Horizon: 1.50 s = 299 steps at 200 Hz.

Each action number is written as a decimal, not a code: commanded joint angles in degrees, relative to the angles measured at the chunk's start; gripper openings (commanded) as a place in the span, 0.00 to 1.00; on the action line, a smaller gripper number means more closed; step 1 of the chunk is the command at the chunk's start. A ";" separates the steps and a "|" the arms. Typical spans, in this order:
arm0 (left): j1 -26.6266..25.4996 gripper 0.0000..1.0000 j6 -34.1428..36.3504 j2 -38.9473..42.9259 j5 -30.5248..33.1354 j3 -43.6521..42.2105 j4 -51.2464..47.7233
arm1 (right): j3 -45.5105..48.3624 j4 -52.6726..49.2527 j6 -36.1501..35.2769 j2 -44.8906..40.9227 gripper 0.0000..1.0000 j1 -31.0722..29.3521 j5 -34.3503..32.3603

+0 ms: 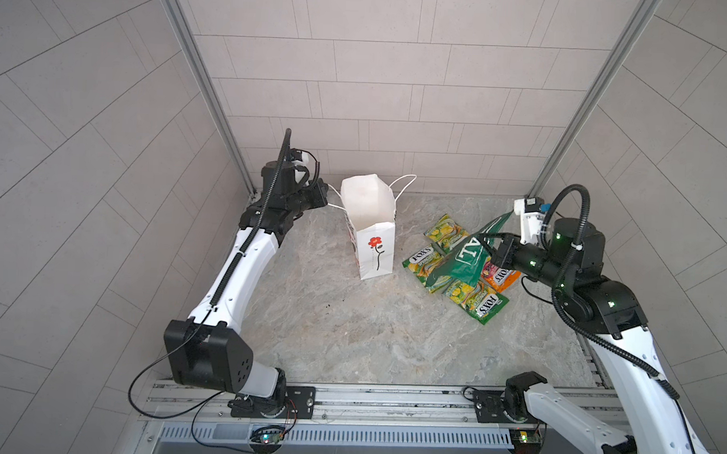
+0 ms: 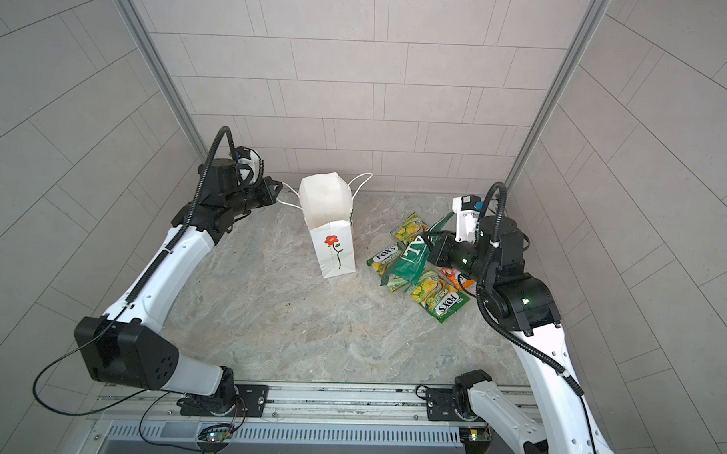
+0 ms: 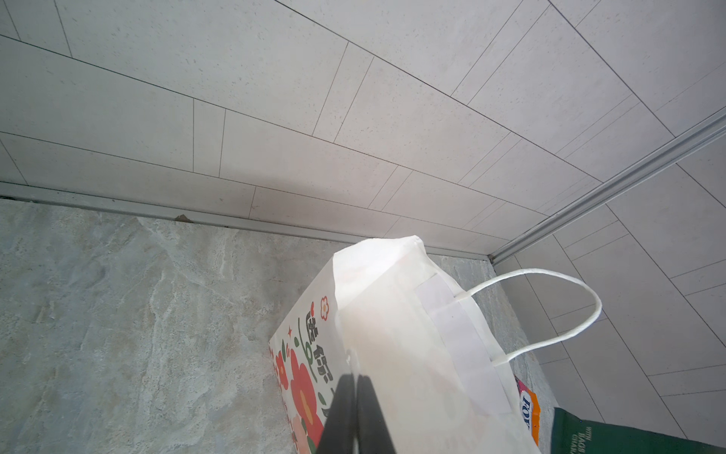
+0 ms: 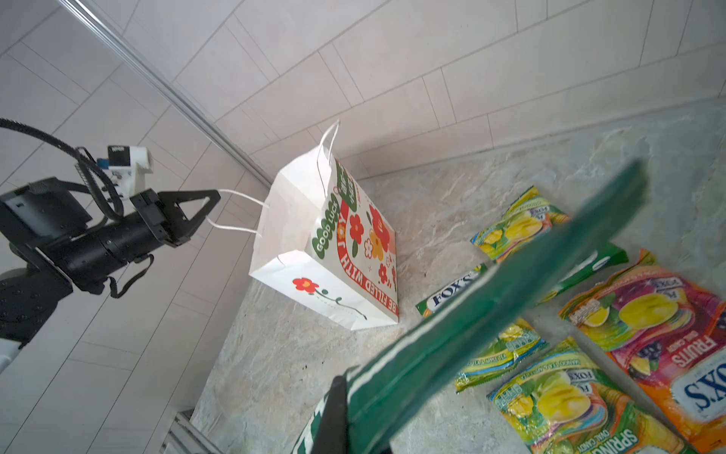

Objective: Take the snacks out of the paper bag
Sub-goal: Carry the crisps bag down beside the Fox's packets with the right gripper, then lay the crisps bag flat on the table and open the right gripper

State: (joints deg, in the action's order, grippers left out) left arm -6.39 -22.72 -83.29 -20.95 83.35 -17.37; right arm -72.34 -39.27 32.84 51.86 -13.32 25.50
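Confirmed right fingers (image 4: pixel 333 416) clenched on crisp bag (image 4: pixel 491 314) edge: light, slippery, crushable. Confirmed left fingers (image 3: pixel 342 416) pinching paper bag (image 1: pixel 373 253) by cord handle (image 4: pixel 243 196).

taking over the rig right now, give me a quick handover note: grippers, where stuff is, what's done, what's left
Grippers: the left gripper is shut on a cord handle of the paper bag. The right gripper is shut on the green crisp bag.
Things: the paper bag stands upright on the table. The crisp bag hangs over the packets to its right: three yellow-green FOX'S packets and the orange packet, all lying on the table.
Done: all five snacks are out; nothing shows in the bag's open mouth in both top views.
Left: set the crisp bag down and release both grips.
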 commanded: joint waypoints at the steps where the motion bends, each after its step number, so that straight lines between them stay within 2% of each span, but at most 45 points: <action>1: 0.42 0.00 -0.51 -0.50 -0.68 0.23 1.75 | 3.71 3.81 0.93 -1.25 0.00 0.14 5.59; 50: 0.41 0.00 -0.48 -0.54 -0.93 0.23 1.74 | 16.34 19.44 9.42 -1.16 0.00 -1.82 14.35; 118: 0.39 0.00 -0.48 -0.47 -1.18 0.06 1.68 | 20.50 31.17 14.27 4.21 0.00 -11.87 12.29; 180: 0.37 0.00 -0.14 -0.38 -1.02 -0.05 1.46 | 33.16 50.45 23.40 9.73 0.00 -13.22 13.40; 224: 0.38 0.00 -0.33 -0.50 -1.29 -0.12 1.46 | 41.39 45.53 21.72 9.19 0.00 -13.22 12.27; 260: 0.34 0.00 -0.39 -0.46 -1.31 -0.12 1.46 | 46.73 38.06 17.66 2.27 0.00 -13.21 7.65; 299: 0.36 0.00 -0.40 -0.47 -1.38 -0.12 1.42 | 52.16 33.92 18.11 -2.94 0.00 -13.13 6.38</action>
State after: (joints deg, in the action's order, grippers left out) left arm -6.39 -23.09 -83.61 -21.69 83.35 -17.32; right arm -22.87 -0.43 51.46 51.03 -26.24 33.80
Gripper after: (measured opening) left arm 0.043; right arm 0.048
